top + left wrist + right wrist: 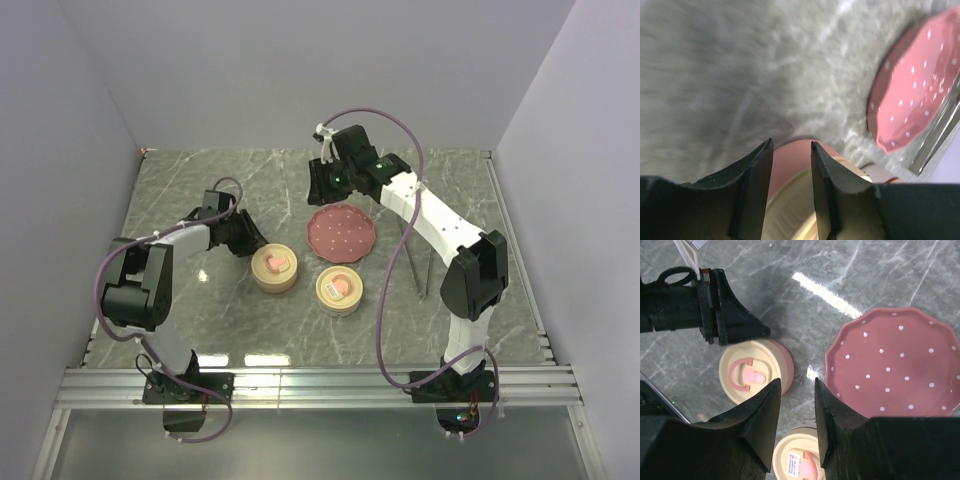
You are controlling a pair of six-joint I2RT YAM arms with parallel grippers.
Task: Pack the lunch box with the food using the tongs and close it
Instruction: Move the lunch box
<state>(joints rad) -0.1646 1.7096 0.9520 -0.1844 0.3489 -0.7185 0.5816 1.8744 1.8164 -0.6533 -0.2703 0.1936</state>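
Two round lunch boxes with cream lids and pink handles stand near the table's middle, one on the left (274, 270) (751, 375) and one on the right (339, 290) (800, 462). Both are lidded, and no food shows. The red dotted plate (341, 232) (895, 365) (917, 90) lies bare behind them. The grey tongs (425, 290) (932, 142) lie on the table right of the plate, under my right arm. My left gripper (250, 243) (791, 145) is open, its jaws over the far edge of the left box's lid (790, 205). My right gripper (322, 185) (797, 382) hangs open and empty above the plate's far side.
Grey walls close in the table on three sides. A metal rail (320, 385) runs along the near edge by the arm bases. My right arm's forearm (430, 215) crosses above the tongs.
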